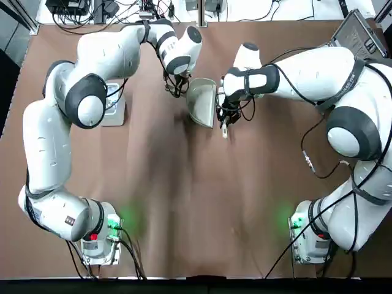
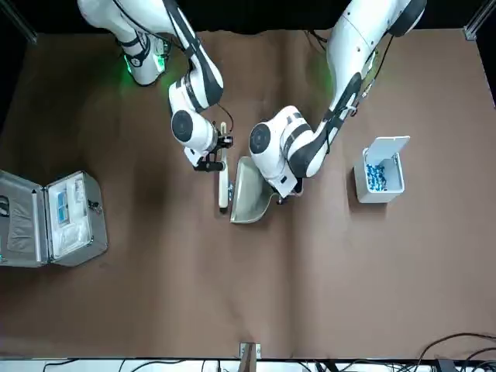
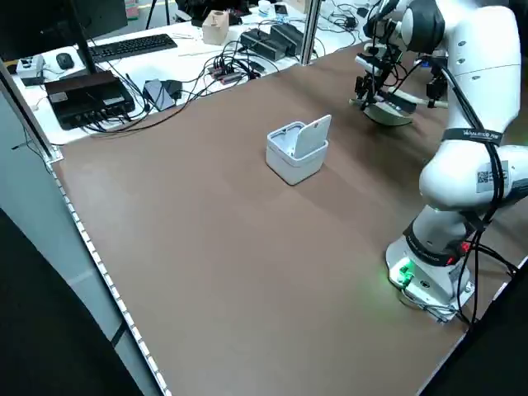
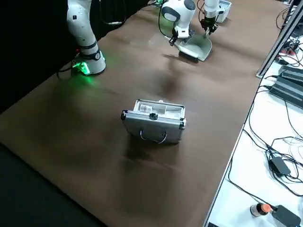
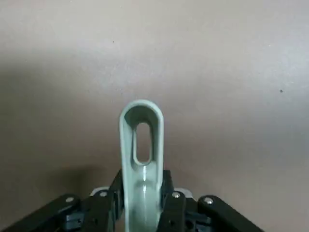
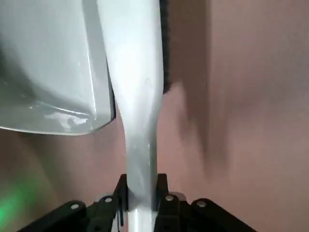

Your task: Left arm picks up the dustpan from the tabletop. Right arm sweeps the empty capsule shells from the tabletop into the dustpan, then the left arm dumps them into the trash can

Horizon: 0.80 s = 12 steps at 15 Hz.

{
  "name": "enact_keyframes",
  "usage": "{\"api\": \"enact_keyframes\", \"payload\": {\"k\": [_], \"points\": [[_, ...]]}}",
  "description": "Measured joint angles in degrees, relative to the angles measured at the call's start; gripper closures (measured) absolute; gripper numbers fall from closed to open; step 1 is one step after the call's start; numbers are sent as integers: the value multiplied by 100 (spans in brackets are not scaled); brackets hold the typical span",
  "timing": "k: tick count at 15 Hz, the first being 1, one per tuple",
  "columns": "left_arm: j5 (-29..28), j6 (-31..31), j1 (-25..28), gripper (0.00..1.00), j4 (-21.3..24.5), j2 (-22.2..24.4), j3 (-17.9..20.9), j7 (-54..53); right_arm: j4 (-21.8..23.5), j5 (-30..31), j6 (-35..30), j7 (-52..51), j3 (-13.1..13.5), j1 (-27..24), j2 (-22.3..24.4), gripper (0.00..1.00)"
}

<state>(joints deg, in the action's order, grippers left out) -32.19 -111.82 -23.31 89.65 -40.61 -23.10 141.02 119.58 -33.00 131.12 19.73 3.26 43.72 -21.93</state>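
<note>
Spanning the room's brown tabletop (image 1: pixel 165 214), the left gripper (image 5: pixel 142 205) grasps the dustpan (image 5: pixel 141 174), the right gripper (image 6: pixel 141 205) a brush (image 6: pixel 137 87).

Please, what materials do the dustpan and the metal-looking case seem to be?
The dustpan looks like glossy moulded plastic: smooth, pale, with bright reflections. The case seems to be brushed or satin aluminium, judging by its silvery panels, though coated board is possible.

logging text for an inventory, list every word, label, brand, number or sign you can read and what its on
No text can be read in these views.
Left arm: small label near its elbow, too small to read.
Silver case: pale label inside, too small to read.
</note>
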Motion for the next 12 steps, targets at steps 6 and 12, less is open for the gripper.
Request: {"api": "enact_keyframes", "payload": {"k": [6,12], "points": [[0,0,-1,67,-7,-1,3,2,-87,-537,69,1,1,134,-185,73],[0,0,-1,67,-9,-2,5,2,-406,-1031,68,69,1,246,-391,73]]}}
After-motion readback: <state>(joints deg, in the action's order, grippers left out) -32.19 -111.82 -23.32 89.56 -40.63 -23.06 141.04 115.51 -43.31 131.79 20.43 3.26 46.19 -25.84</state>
